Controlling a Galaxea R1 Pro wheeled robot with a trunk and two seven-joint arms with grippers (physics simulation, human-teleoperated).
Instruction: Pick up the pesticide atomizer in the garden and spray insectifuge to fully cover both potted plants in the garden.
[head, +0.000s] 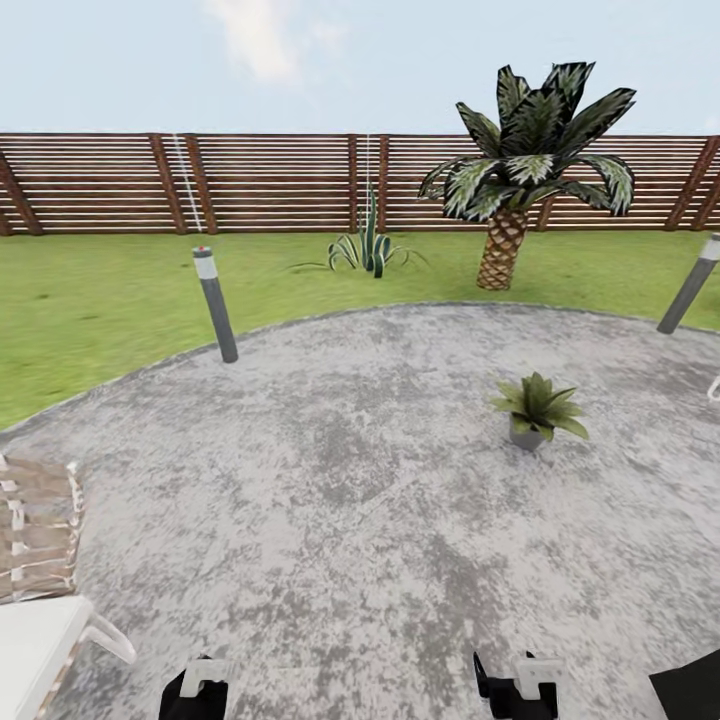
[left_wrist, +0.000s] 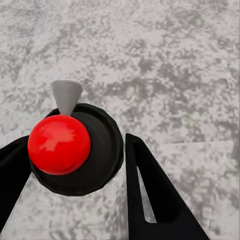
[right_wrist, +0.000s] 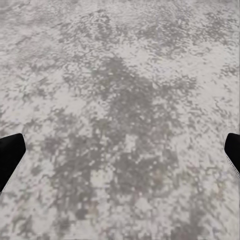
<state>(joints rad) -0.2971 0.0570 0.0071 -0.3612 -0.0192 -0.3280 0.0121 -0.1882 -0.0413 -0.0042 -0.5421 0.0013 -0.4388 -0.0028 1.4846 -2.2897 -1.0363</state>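
1. My left gripper (left_wrist: 75, 165) clamps the pesticide atomizer (left_wrist: 100, 155), a dark round body with red knob and grey nozzle, one finger on each side.
2. My right gripper (right_wrist: 120, 150) gapes wide with nothing in it over bare paving.
3. One white lounger (head: 40, 630) crowds my 10 o'clock.
4. Open patio (head: 330, 480) runs ahead to one potted plant (head: 537, 408) at 1 o'clock, nothing between us.
5. Two bollards mark the patio's curved edge: one (head: 215, 305) at 11, another (head: 690, 285) at 2.
6. On the lawn (head: 100, 300): one spiky plant (head: 368, 250) at 12, one palm (head: 520, 170) at 1.
7. The slatted fence (head: 270, 185) closes the garden.
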